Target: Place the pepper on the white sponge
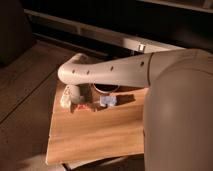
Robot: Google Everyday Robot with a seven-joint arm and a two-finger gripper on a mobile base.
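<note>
Camera view: gripper [79, 102] well above the pepper [86, 106], likely set for a pick; whether it grips cannot be told. Just beside the pepper lies the white sponge [107, 101], so a short carry

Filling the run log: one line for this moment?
end effector: well above pepper | pepper: on wooden board, left of white sponge | white sponge: nothing on it | placement: not done
</note>
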